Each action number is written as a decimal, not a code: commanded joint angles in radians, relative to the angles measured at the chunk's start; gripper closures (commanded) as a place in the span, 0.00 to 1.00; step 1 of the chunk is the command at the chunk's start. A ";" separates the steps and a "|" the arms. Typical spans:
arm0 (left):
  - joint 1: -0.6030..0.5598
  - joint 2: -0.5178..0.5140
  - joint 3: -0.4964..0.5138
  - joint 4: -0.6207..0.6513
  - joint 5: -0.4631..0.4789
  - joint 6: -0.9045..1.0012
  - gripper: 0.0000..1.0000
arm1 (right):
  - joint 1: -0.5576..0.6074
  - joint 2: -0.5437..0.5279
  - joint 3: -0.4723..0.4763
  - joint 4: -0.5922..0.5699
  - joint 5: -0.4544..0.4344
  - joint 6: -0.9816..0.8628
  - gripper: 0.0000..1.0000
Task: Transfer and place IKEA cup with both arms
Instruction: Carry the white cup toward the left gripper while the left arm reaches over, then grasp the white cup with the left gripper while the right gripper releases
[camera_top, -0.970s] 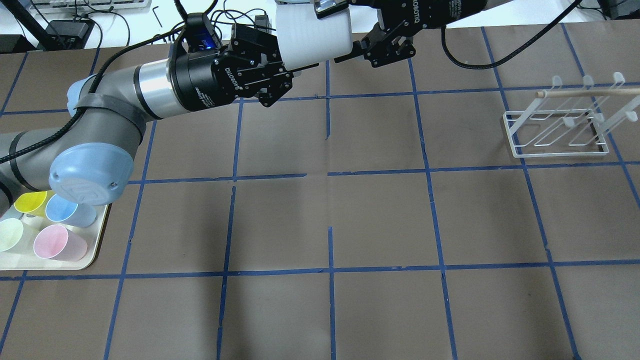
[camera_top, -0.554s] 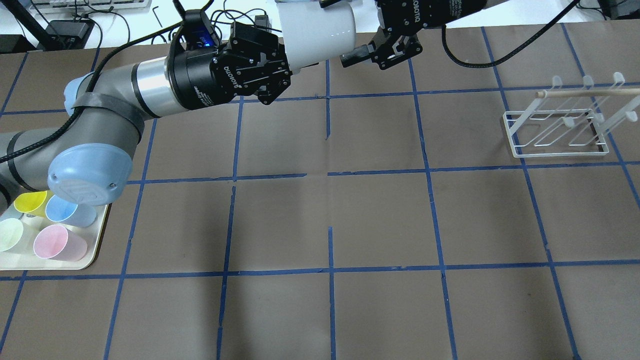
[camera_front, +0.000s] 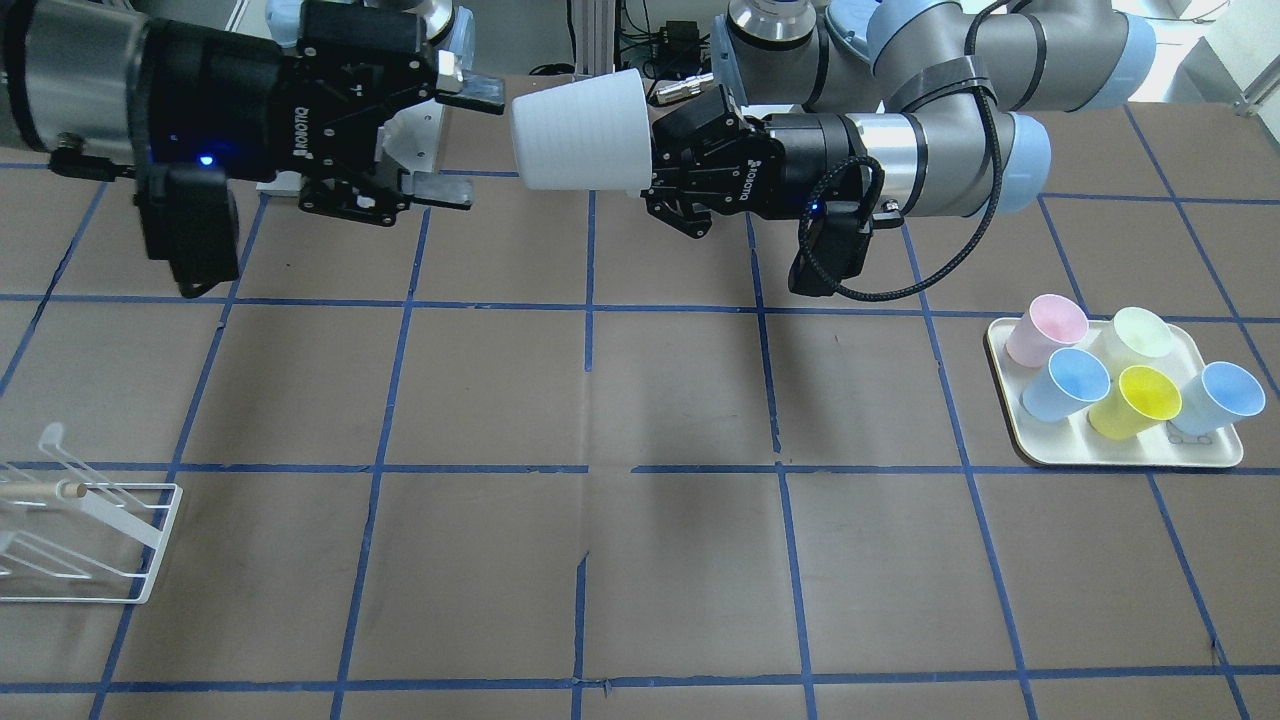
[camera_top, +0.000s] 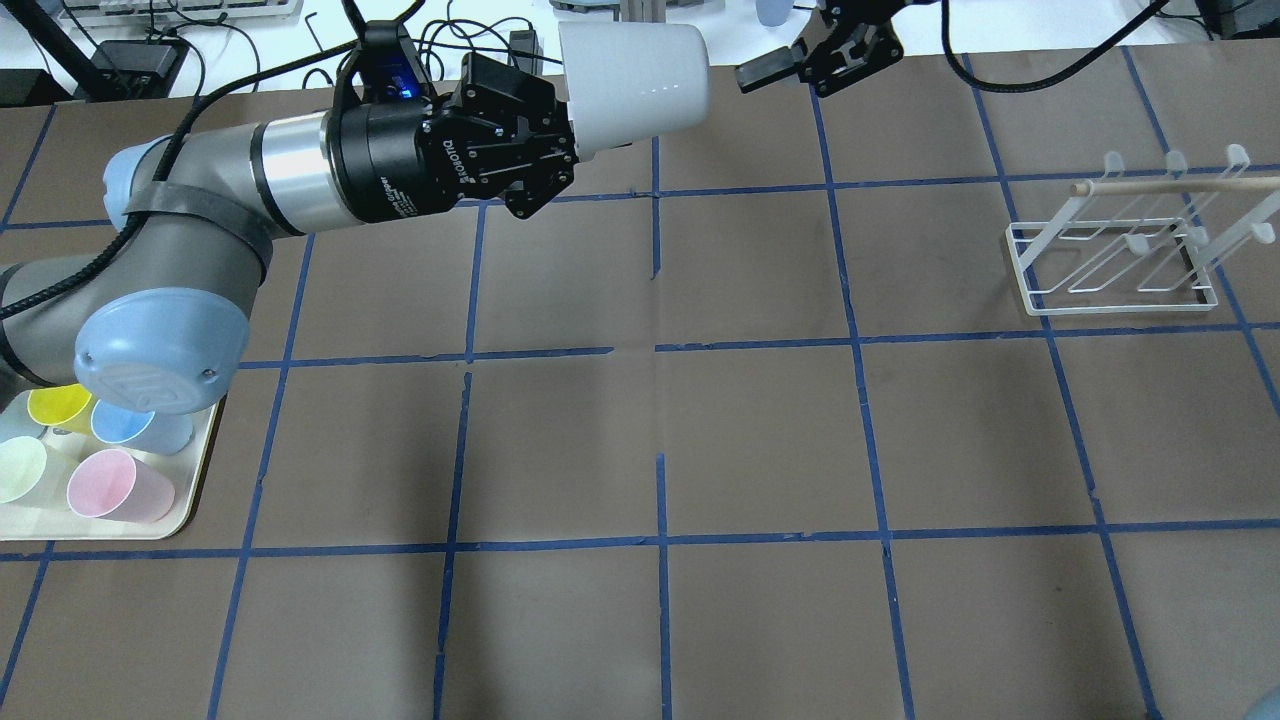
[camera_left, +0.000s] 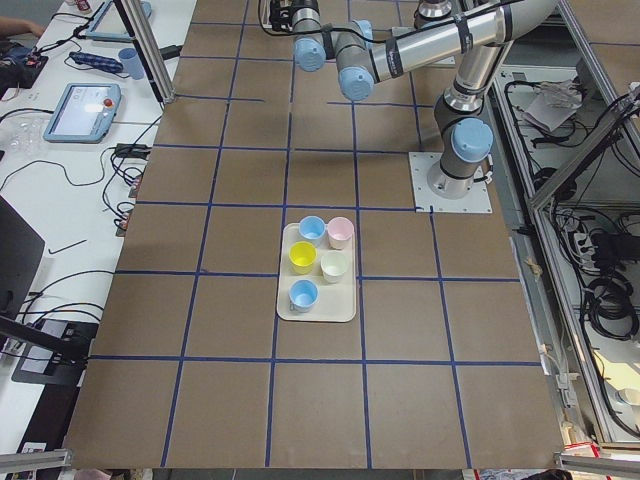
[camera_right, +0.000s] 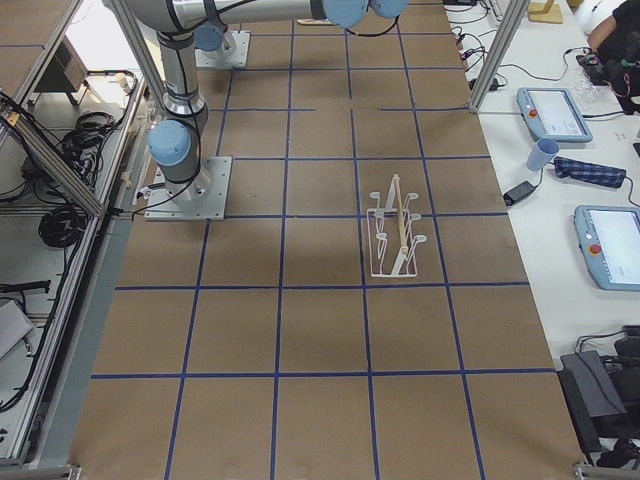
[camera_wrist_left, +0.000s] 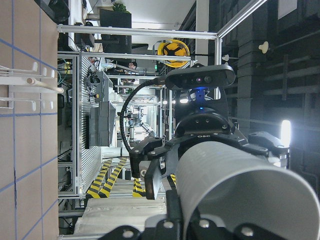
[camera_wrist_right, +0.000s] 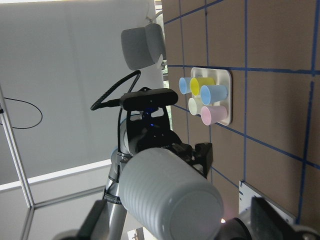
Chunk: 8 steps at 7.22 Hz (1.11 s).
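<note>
The IKEA cup (camera_top: 635, 75), pale grey and ribbed, is held level high above the table's far middle, also in the front view (camera_front: 580, 130). My left gripper (camera_top: 570, 110) is shut on its wide rim (camera_front: 650, 150); its narrow base points at my right gripper. My right gripper (camera_front: 465, 145) is open and empty, its fingers (camera_front: 470, 92) a short gap from the cup's base. In the overhead view it (camera_top: 790, 60) sits at the top edge. The cup fills the left wrist view (camera_wrist_left: 245, 190) and the right wrist view (camera_wrist_right: 170, 195).
A cream tray (camera_top: 150, 528) with several coloured cups lies at the table's left, at the right in the front view (camera_front: 1130, 460). A white wire rack (camera_top: 1110, 260) with a wooden dowel stands at the right (camera_front: 90, 540).
My right gripper has drawn back to the right, away from the cup's base. My left gripper still holds the cup in nearly the same spot.
</note>
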 joint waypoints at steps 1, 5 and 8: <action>0.064 0.034 0.000 0.002 0.175 -0.027 1.00 | -0.049 0.010 -0.074 -0.008 -0.265 0.044 0.00; 0.185 0.082 0.005 0.037 0.817 -0.024 1.00 | -0.041 -0.002 -0.075 -0.204 -0.876 0.359 0.00; 0.210 0.084 0.034 0.024 1.287 0.023 1.00 | 0.098 -0.022 0.031 -0.411 -1.107 0.594 0.01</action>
